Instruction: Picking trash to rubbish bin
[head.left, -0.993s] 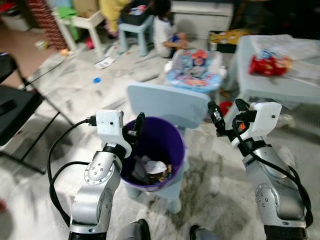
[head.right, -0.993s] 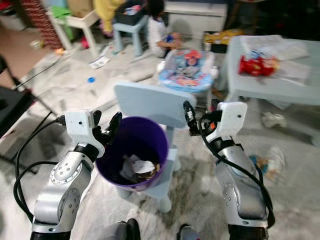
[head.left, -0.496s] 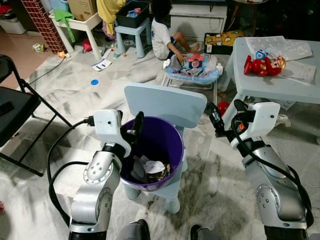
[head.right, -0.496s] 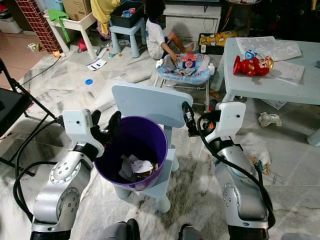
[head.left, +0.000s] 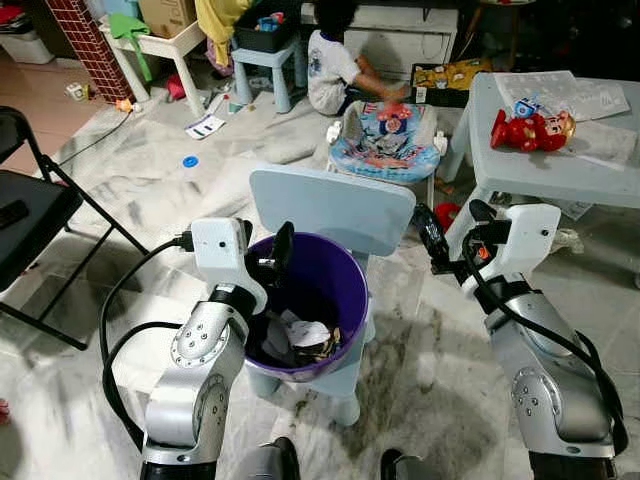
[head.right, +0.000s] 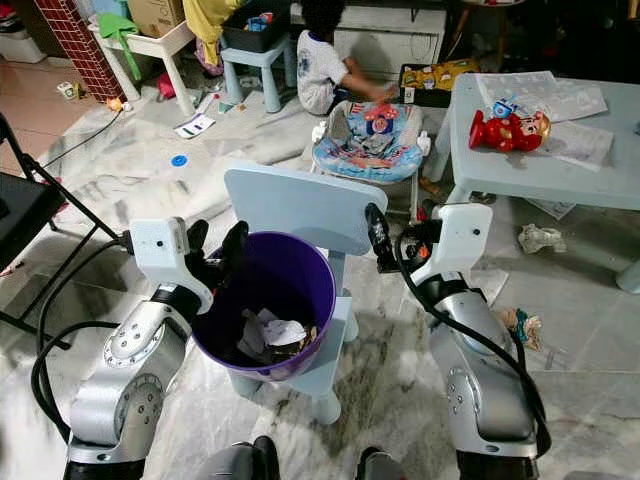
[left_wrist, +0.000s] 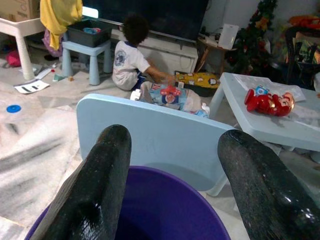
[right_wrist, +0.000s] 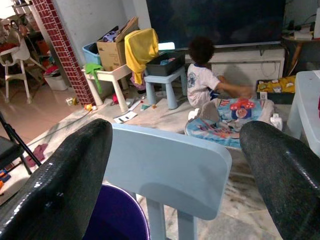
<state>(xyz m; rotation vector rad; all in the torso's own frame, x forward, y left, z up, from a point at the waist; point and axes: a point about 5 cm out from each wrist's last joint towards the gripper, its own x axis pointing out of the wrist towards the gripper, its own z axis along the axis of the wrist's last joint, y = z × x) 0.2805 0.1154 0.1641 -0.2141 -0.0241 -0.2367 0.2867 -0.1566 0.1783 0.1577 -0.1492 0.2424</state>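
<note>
Marble floor (head.left: 430, 400) lies nearest, grey-veined, under the robot's two silver arms. Just ahead a purple rubbish bin (head.left: 345, 290) sits on the seat of a small pale-blue child's chair (head.left: 335, 208), the chair's backrest rising behind it. Crumpled paper trash (head.left: 305, 335) lies in the bottom of the bin. The left claw (head.left: 262, 262) hangs at the bin's near-left rim, one black finger reaching over the purple edge; its two fingers (left_wrist: 100, 185) stand apart with nothing between them. The right claw (head.left: 452, 232) is held up beside the chair's backrest, on the robot's right, clear of the bin; its fingers (right_wrist: 65, 175) are spread wide too and hold nothing.

To the robot's left stands a black folding chair (head.left: 30, 215). On the floor to the right lie a crumpled white wad (head.right: 541, 237) and a scrap of coloured wrapper (head.right: 520, 325). Above them a pale-blue surface (head.left: 560, 170) carries a red toy (head.left: 530, 128) and some papers (head.left: 570, 95). Behind the chair is a baby bouncer (head.left: 388, 140) with a cartoon print, and past it a child (head.left: 335, 60) in a white shirt sits on the floor, reaching toward it. Farther back are a blue stool (head.left: 272, 55) and a white table (head.left: 165, 45).
</note>
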